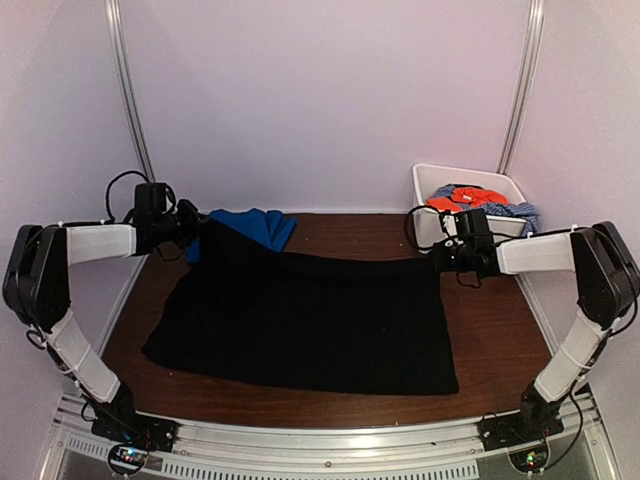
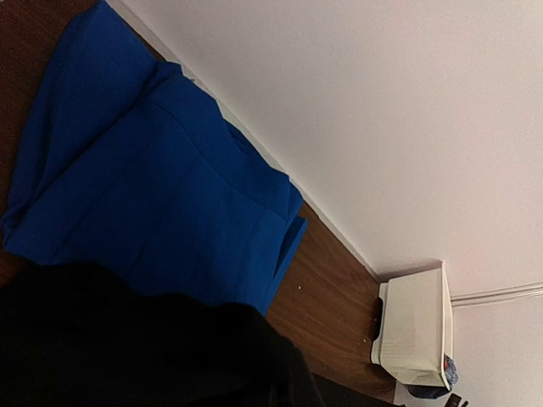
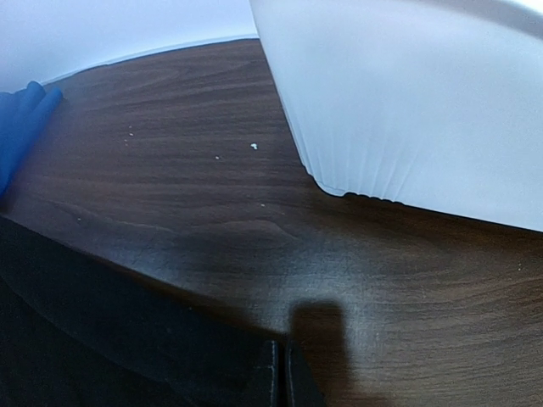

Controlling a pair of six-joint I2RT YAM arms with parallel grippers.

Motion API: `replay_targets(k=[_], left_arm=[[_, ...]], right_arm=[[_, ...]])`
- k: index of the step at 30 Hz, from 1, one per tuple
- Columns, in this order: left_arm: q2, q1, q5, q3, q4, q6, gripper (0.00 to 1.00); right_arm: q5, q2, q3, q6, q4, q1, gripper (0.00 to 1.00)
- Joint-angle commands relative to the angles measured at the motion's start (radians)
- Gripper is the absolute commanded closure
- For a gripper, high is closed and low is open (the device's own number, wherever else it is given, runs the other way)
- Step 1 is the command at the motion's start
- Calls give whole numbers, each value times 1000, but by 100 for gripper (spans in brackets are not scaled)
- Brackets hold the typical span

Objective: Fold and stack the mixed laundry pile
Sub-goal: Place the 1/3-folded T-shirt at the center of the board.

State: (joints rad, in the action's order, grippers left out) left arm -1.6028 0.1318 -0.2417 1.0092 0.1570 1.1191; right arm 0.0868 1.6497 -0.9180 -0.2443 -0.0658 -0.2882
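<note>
Lrg plain black cloth garment (image 1: 300,320) spread centre, far edge raised betw. arms — R gripper (image 3: 277,356) fingers pressed together on its corner, L gripper (image 1: 188,232) fingers closed on its far left corner — risk: uneven pull slips a corner or drags bright royal-blue cloth garment (image 2: 153,186) behind.
</note>
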Motion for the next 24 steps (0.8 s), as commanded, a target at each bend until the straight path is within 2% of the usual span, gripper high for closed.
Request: replay_targets(k=[1, 6, 7, 8, 10, 12, 14, 15, 17, 19, 21, 24], left_arm=[[-149, -3, -18, 149, 157, -32, 100], [-339, -3, -37, 317, 173, -51, 100], [-374, -3, -38, 349, 167, -55, 100], [-407, -4, -43, 378, 155, -55, 97], [-459, -6, -58, 426, 145, -65, 71], [-479, -10, -49, 451, 124, -84, 51], [-466, -17, -20, 465, 65, -117, 26], [-454, -19, 7, 475, 26, -144, 17], [-415, -27, 48, 496, -54, -197, 15], [-331, -36, 82, 465, -109, -229, 15], [-224, -38, 126, 372, -136, -249, 16], [-39, -39, 129, 157, -134, -232, 19]], right_arm=[[-101, 76, -67, -15, -5, 15, 100], [-198, 157, -123, -24, 28, 25, 100], [-201, 170, -135, -29, 41, 27, 97], [-195, 179, -147, -30, 56, 29, 90], [-164, 178, -163, -32, 87, 29, 76], [-126, 149, -164, -30, 104, 29, 58], [-93, 100, -157, -29, 117, 28, 45], [-75, 73, -156, -28, 130, 27, 41], [-22, 20, -150, -22, 138, 22, 36], [39, -27, -145, -15, 130, 9, 36], [117, -37, -153, -5, 117, -17, 37], [246, 9, -202, -11, 96, -72, 41]])
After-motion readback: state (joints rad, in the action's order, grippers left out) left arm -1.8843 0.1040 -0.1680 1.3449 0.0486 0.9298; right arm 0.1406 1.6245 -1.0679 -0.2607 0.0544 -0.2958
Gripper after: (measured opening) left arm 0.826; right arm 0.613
